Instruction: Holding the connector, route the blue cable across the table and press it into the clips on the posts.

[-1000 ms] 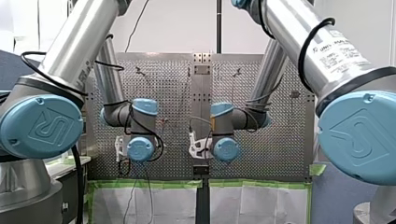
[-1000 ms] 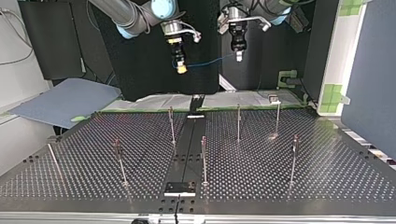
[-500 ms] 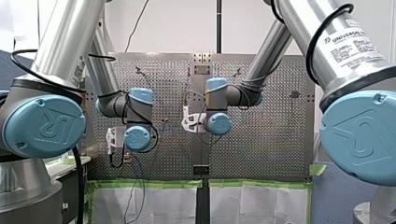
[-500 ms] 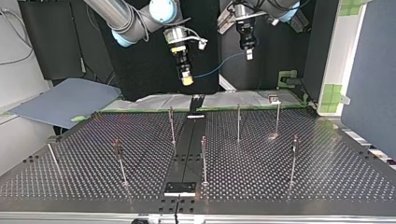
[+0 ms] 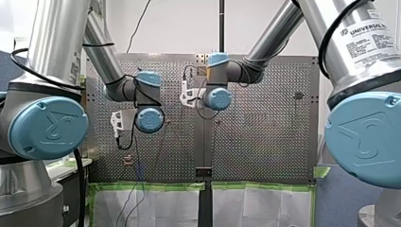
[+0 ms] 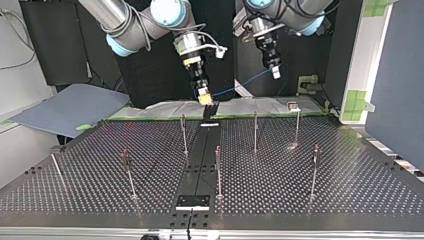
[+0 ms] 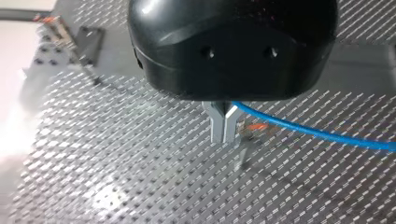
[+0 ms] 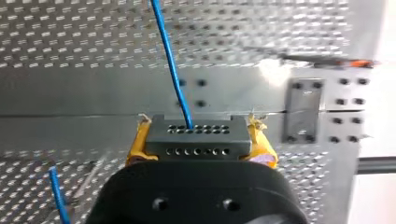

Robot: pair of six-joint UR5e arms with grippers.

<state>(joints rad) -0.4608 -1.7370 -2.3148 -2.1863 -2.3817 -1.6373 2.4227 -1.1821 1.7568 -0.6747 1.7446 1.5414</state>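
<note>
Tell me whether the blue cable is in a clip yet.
Out: blue cable hangs free between my right hand and my left hand, clear of the posts.

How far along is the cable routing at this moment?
Done: my right hand grips the connector, my left hand pinches the blue cable. In hand: both hang above the table at its far edge in the top view, cable slung between them. Left: none of the posts carries cable; all pressing remains.
</note>
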